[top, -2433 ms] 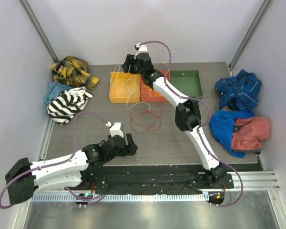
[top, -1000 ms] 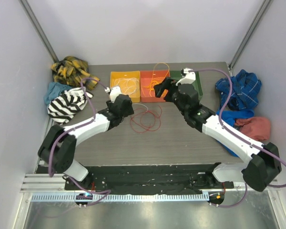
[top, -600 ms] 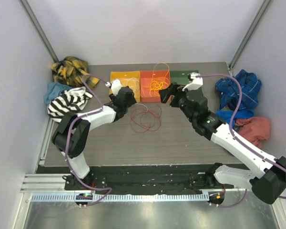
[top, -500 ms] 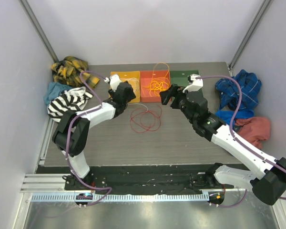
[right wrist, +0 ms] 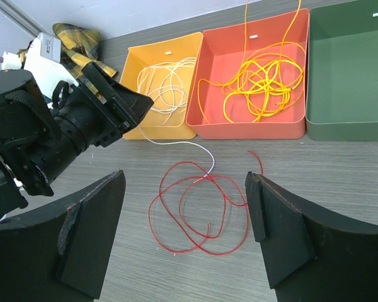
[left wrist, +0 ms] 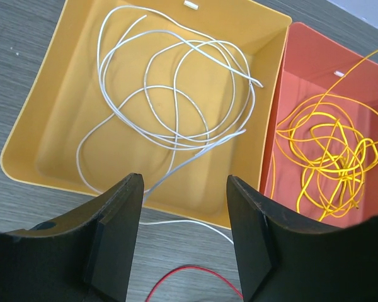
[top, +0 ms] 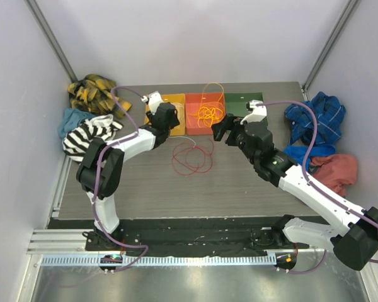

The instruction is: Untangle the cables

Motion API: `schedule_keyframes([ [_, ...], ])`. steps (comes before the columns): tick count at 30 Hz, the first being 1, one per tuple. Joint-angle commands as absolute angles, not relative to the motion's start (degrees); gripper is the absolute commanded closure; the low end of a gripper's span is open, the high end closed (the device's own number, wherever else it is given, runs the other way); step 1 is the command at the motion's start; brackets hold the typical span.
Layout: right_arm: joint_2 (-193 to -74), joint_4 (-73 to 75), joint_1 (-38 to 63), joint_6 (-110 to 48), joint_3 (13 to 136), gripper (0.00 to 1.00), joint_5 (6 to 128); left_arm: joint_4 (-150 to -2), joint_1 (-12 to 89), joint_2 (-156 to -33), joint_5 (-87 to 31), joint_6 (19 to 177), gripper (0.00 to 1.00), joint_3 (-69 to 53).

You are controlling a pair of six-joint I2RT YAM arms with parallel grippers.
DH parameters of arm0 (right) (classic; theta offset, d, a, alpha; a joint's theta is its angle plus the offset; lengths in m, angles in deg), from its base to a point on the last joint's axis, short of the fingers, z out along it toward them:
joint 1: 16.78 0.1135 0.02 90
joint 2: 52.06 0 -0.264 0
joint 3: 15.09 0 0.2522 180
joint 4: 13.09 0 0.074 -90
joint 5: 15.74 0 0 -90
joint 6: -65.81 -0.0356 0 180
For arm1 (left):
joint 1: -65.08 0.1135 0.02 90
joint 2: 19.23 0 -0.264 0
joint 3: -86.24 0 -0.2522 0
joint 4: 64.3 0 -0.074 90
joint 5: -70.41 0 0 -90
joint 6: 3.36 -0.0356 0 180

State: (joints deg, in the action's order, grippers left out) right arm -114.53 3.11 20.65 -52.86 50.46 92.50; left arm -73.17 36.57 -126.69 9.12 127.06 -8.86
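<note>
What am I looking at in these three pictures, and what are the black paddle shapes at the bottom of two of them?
This is a robot: a left arm and a right arm, white and black, bolted at the near edge of a grey wood-grain table. The wide picture comes from a fixed camera above and behind them. The other two come from a small camera on each wrist, so the black paddles are that arm's own two fingers.

The left gripper hovers over a yellow plastic tray holding a looped white cable. The right gripper looks down on a thin red cable lying loose on the table. Beside the yellow tray stand an orange-red tray with a tangled yellow-orange cable, and a green tray. Bundles of clothes lie at the table's sides.

Both grippers are open and hold nothing.
</note>
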Motion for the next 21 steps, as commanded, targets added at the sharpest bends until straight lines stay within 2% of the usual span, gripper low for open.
schedule_keyframes([
  [1,-113.31,1.64,20.83,-52.49,50.43,0.14,93.34,-70.68,37.48,-125.84,9.51,125.48,0.4,-9.6],
  [6,-113.05,1.46,20.84,-52.85,50.08,0.14,92.98,-71.03,38.36,-127.94,9.15,124.52,0.41,-8.11],
  [10,-112.53,1.72,20.83,-52.5,49.82,0.14,93.42,-71.73,39.06,-130.23,8.1,123.82,0.48,-6.44],
  [13,-112.35,1.9,20.83,-52.32,49.47,0.14,93.86,-72.78,39.59,-131.9,7.13,123.29,0.6,-4.94],
  [15,-112.26,1.9,20.83,-52.23,49.47,0.14,93.95,-73.75,40.03,-132.25,6.52,123.29,0.75,-4.41],
  [16,-112.26,1.9,20.75,-52.14,49.38,0.14,94.12,-74.1,40.21,-132.17,6.08,123.46,0.89,-4.24],
  [17,-112.26,1.9,20.75,-52.14,49.38,0.14,94.21,-74.45,40.38,-131.82,6.08,123.46,0.96,-4.15],
  [18,-112.09,1.9,20.75,-52.06,49.29,0.14,94.3,-74.46,40.38,-130.6,6.08,123.38,1.0,-4.32],
  [21,-112.0,1.9,20.83,-52.14,49.12,0.14,94.39,-73.49,40.47,-126.3,6.25,123.37,1.0,-5.38],
])
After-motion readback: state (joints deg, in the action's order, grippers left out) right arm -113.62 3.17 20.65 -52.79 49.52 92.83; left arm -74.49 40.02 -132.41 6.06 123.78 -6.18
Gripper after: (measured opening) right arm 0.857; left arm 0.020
